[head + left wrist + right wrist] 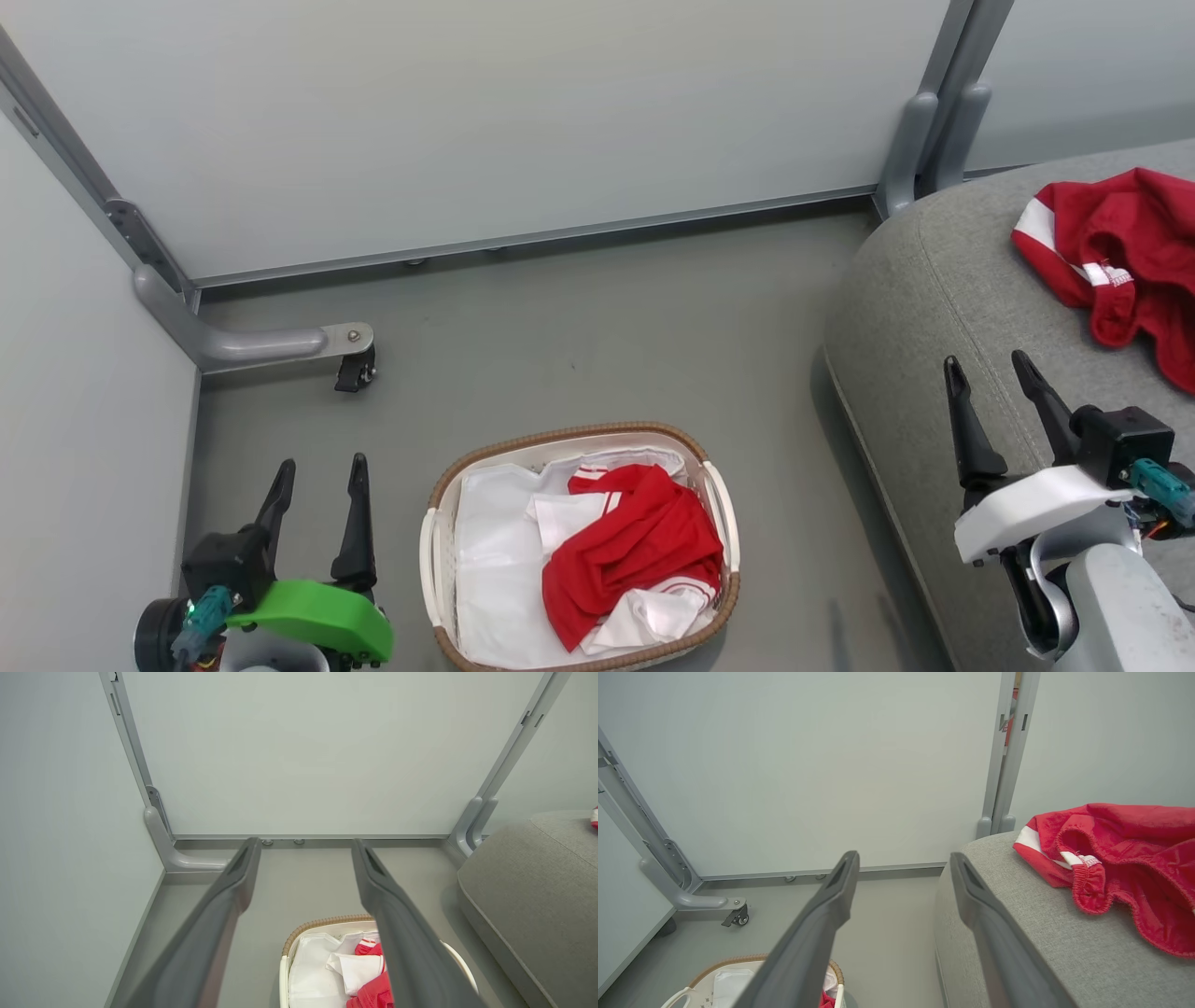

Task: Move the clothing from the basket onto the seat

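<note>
I'm seeing bright, even, diffuse light here, only a soft shadow on the floor (607,327) along the seat (934,280), and both wrist views bend lines at their edges, close fingers (210,933) blurred.

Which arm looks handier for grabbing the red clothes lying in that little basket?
Probably the left. The left fingers stand open just beside the oval brown-rimmed white basket holding the bright red fabric clothing; the right fingers hang farther off, over the grey upholstered seat.

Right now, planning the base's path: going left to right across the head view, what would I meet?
Left gripper → basket → seat; the right gripper overlaps the seat, so it's left out.
</note>
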